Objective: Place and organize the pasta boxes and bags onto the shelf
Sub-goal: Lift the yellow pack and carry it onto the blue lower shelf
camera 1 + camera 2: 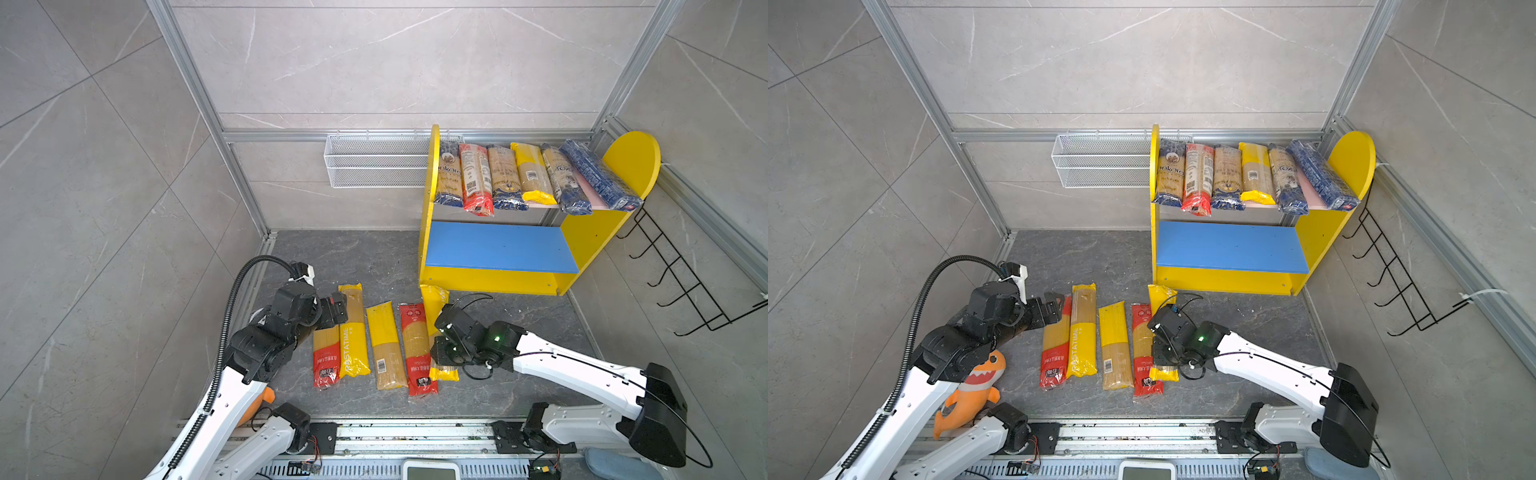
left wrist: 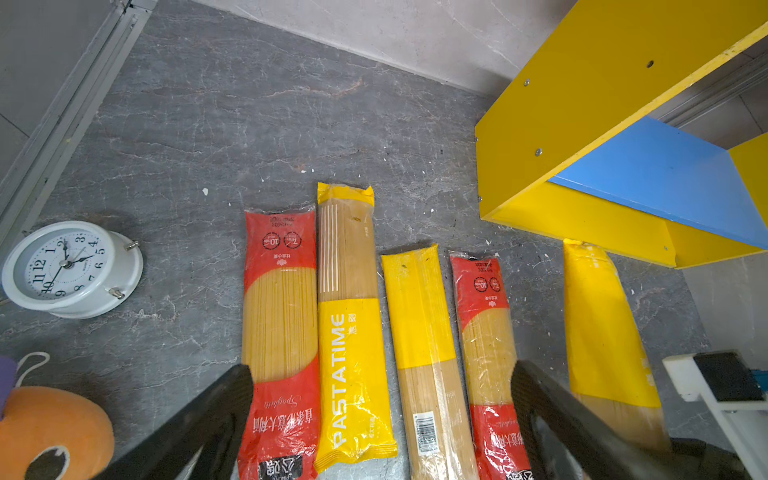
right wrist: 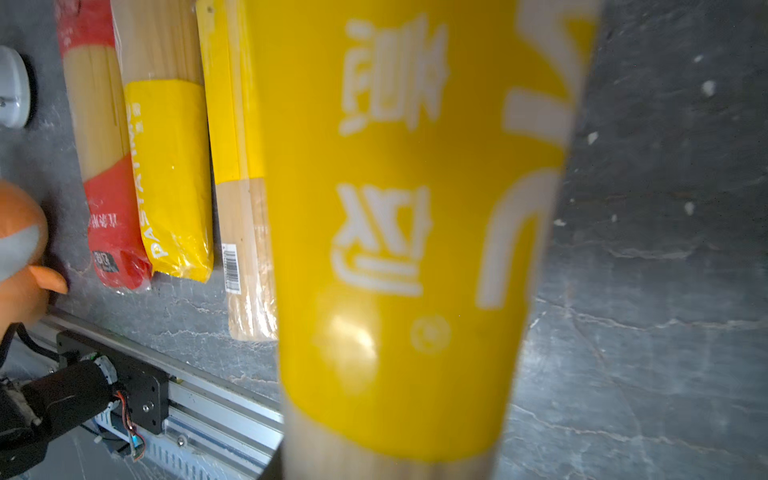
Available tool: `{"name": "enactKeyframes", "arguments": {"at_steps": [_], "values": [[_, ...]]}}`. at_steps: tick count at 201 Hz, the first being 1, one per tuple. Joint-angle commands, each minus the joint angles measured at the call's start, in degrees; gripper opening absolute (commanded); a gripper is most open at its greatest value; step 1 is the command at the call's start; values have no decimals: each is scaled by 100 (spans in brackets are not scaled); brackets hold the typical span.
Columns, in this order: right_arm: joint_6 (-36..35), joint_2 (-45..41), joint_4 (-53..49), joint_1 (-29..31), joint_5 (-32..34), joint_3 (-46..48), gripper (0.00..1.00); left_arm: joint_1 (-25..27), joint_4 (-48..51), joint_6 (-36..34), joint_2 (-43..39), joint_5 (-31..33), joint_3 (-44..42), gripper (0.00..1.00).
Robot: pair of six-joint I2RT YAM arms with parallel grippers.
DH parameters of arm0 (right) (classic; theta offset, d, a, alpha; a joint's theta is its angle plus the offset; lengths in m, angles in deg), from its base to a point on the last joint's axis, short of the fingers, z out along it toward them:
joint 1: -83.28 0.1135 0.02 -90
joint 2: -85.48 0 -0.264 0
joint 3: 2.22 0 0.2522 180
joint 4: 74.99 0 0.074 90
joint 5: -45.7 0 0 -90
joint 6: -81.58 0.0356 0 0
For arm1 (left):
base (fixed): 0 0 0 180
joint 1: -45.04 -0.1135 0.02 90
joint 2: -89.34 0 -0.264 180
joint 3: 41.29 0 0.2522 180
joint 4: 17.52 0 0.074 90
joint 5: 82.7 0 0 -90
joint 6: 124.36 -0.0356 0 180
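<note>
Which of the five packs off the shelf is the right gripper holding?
The rightmost yellow pack, by the shelf foot; it alone is lifted, the others lie on the table.

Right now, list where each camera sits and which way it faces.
Top views: high stereo pair looking down on shelf, left arm, right arm.
Left wrist: on left arm, angled down over PASTATIME pack toward shelf; open left gripper frames it.
Right wrist: on right arm, filled by the yellow pack its right gripper holds.
Shared: all show the PASTATIME pack.
</note>
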Motion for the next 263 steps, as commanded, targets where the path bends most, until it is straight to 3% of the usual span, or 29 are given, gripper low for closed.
{"name": "enactKeyframes", "arguments": {"at_steps": [1,40,113,263], "values": [[-475,-350,358,-291,266,-173,0,-13,-259,-200,90,-87,280,100],[-1073,-323,251,-982,468,-432,0,-12,-409,-277,390,-174,492,100],[-2147,679,352,-1843,915,-1560,0,-12,-638,-525,946,-201,891,100],[-2754,2481,1188,-2694,635,-3138,0,-15,-640,-870,1548,-118,1433,100]]}}
